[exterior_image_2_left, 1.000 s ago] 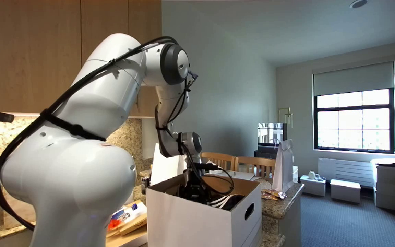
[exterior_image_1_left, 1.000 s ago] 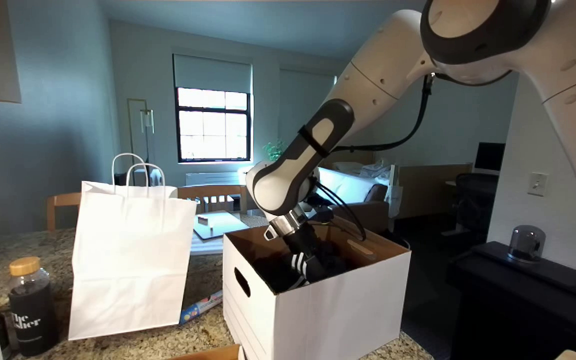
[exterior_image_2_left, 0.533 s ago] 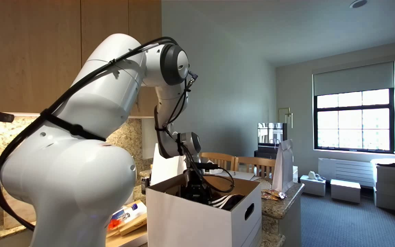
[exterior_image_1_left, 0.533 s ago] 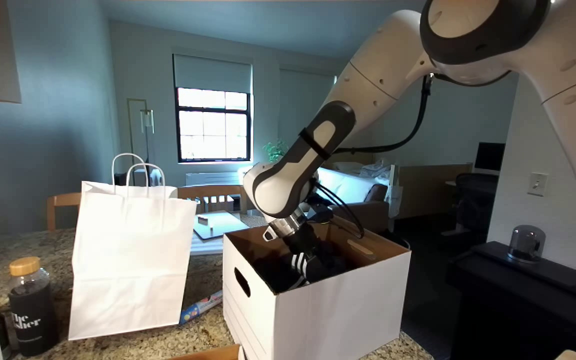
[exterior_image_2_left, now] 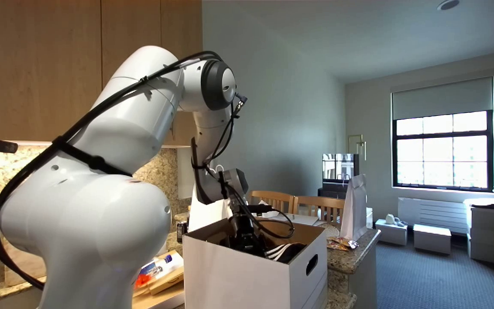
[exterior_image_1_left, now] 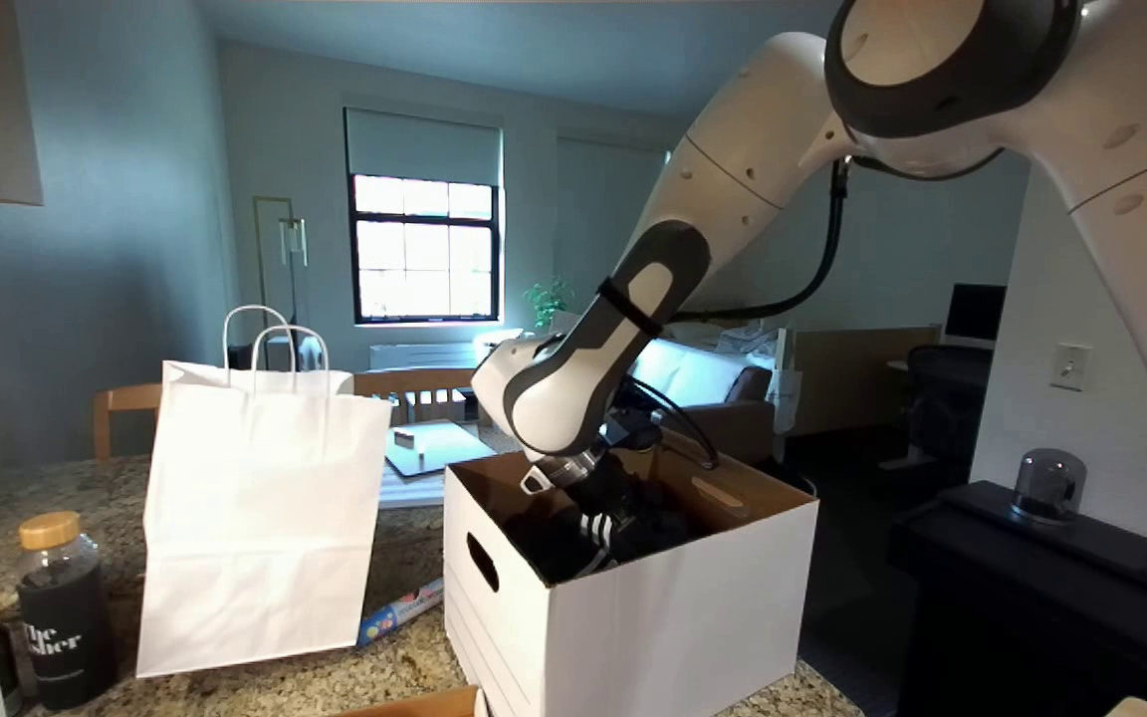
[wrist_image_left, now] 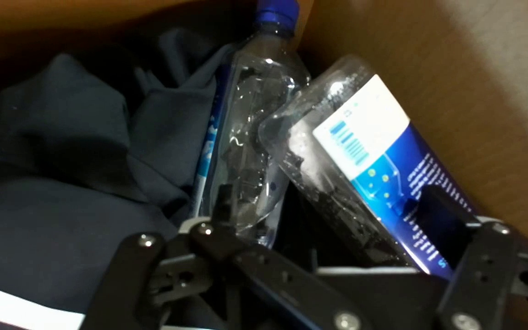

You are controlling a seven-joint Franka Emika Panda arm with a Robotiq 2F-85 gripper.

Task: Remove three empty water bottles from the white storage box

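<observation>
1. In an exterior view, a large white cardboard storage box with a brown interior and an oval hand-hole stands on a speckled granite counter, the lower end of a white jointed robot arm inside its walls. A white paper bag with two loop handles stands by the hand-hole side, a blue patterned tube lies between the two, and a dark jar with a tan lid stands to the bag's other side.

2. In an exterior view, black fabric with white stripes shows at the box's rim near one corner. A small clear plastic bottle with a blue cap lies in a shallow tan tray just beside the box.

3. In the wrist view, a slim clear water bottle with a blue screw-cap lies in the box beside the fabric, cap toward the corner where two walls meet. A second clear water bottle with a blue-and-white barcode label slants along one wall, its rounded end overlapping the first.

4. In the wrist view, the black two-fingered gripper spreads its fingers wide, one in front of the capped bottle's lower end, the other in front of the label. It has hold of neither bottle; whether a fingertip touches the label cannot be told.
</observation>
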